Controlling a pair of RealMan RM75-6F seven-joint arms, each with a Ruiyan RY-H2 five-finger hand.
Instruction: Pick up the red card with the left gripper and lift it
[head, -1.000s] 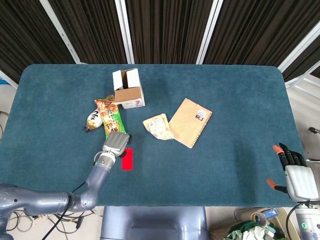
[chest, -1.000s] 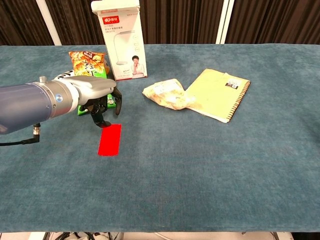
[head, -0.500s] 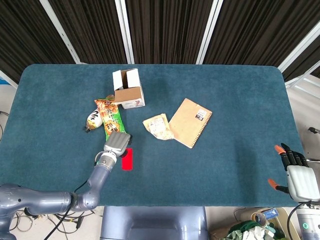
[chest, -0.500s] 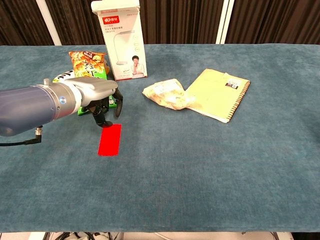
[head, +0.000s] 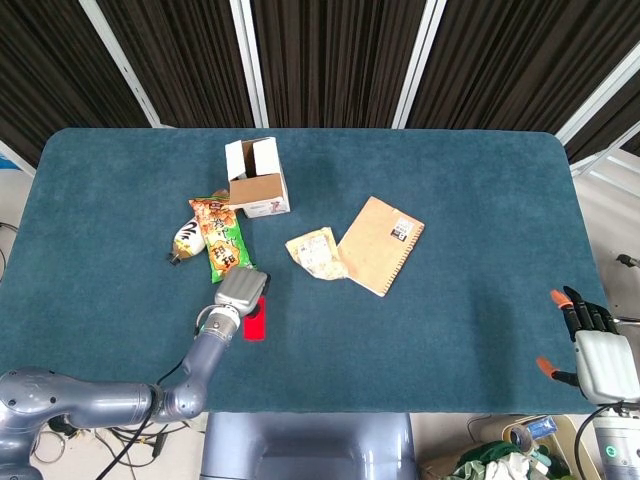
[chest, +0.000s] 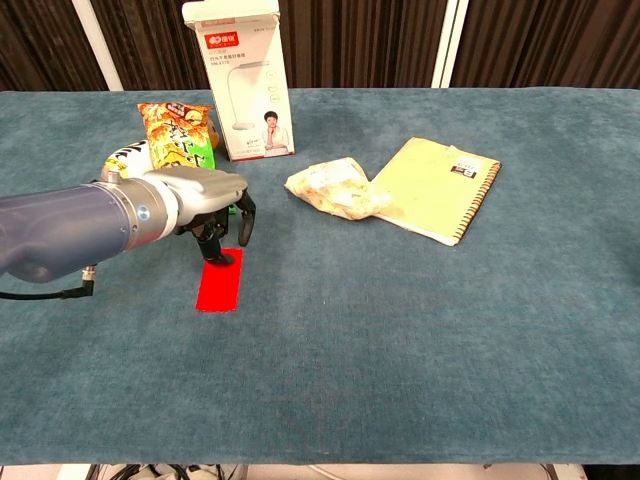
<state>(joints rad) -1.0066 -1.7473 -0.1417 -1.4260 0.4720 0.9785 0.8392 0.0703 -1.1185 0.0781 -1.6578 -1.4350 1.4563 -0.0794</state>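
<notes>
Objects crowd the far side of the left hand (chest: 213, 205): an orange-and-green chip bag (chest: 178, 136) and a white bottle (head: 187, 239). Fingertips (chest: 222, 251) press the red card's (chest: 219, 284) far end; it lies flat on the table (chest: 420, 330), unlifted. Behind stands an open white box (chest: 243, 80), contents hidden, printing illegible. Right hand (head: 598, 352) idles, fingers apart.

On the teal worktop (chest: 420, 330) an open white carton (chest: 243, 80) stands by a snack bag (chest: 178, 135); a crumpled wrapper (chest: 335, 187) touches a spiral notebook (chest: 432, 188).
</notes>
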